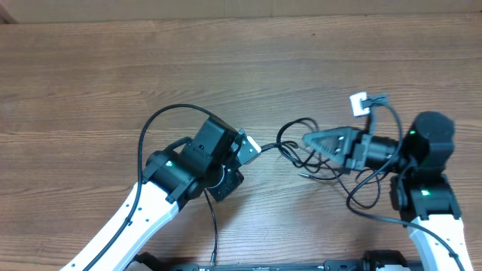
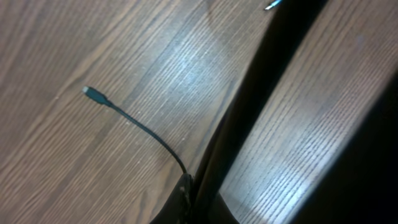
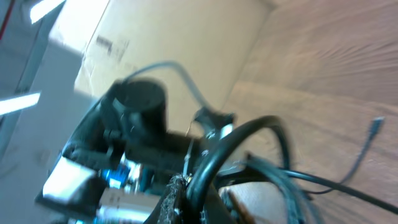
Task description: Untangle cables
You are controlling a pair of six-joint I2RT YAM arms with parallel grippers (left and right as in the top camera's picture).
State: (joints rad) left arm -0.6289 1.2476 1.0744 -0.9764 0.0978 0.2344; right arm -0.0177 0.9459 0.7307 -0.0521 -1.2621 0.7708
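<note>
Where the two arms meet near the middle of the counter (image 1: 226,68), the cables (image 1: 285,144) lie as a small knot of black loops, stretched between the two hands. From above, several strands run bundled from the left hand (image 1: 252,147) across to the tangle, and several loops spread over the wood beside and below the right hand (image 1: 307,140), with a loose end trailing toward the near edge.

The left hand is fully closed on a cable. Its wrist view shows the thin cord (image 2: 140,127) coming out from the pinched fingertips (image 2: 186,193) and curving over the counter to a small plug end (image 2: 87,91) that lies flat on the wood. A second, silver-tipped end (image 2: 272,5) shows at the top edge of that view, beyond the dark finger.

The right hand is closed as well. Its wrist view is blurred, but a thick black loop (image 3: 233,134) rises directly out of its shut fingertips (image 3: 180,193) and arches to the right. A thinner strand runs off across the wood to a small plug (image 3: 375,126). The left arm (image 3: 134,106) fills the background just behind the loop.
</note>
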